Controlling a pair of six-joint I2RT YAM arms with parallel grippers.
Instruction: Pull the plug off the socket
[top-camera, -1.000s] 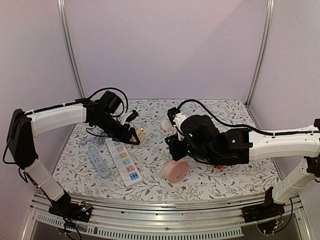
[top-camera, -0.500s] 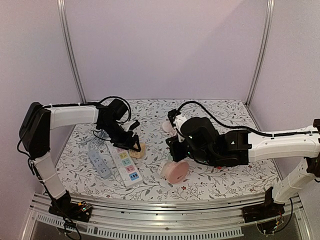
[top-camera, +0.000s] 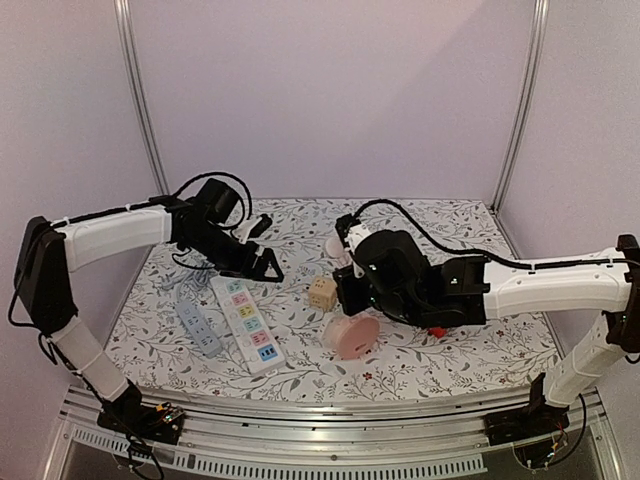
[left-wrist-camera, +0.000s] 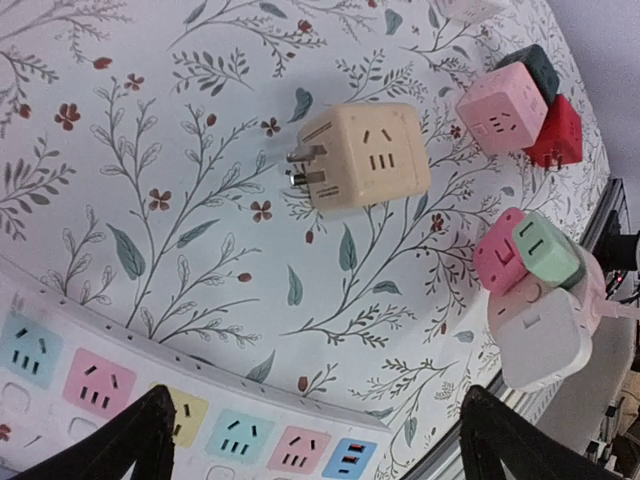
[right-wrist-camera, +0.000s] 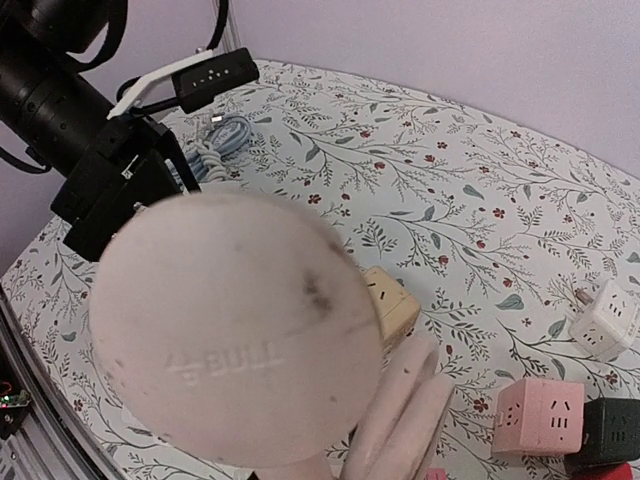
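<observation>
Left end effector (top-camera: 265, 267) spread wide; beige cube plug (left-wrist-camera: 365, 155) free, clear of power strip (left-wrist-camera: 100, 380).

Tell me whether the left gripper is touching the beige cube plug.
Apart. The left wrist view shows the beige cube plug lying on the tablecloth, with bare cloth between it and the left gripper's open fingers.

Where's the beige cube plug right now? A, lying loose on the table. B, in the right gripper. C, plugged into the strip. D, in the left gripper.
A: the beige cube lies on the table, prongs bare, apart from the strip, and the left gripper is open, clear of it.
</observation>
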